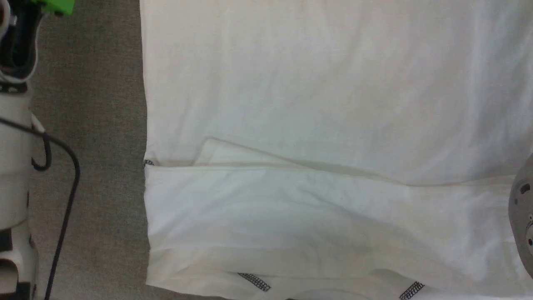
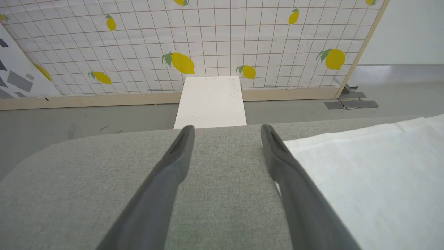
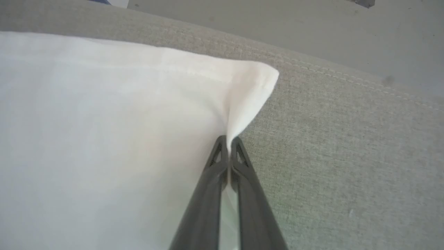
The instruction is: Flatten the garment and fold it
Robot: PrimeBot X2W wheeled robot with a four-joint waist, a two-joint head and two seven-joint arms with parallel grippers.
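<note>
Head view is showing the grey fabric tabletop (image 1: 91, 125) carrying the garment (image 1: 333, 83), which is lying spread across most of it, with a folded layer lying over the near part and dark stitched seams (image 1: 254, 281) peeking out at the near edge. Right pincer (image 3: 228, 140) is clamping shut on a corner of the white cloth, bunching it up a bit. Left pincer (image 2: 227, 127) is hanging wide open over bare tabletop, one finger sitting just beside the garment's edge.
</note>
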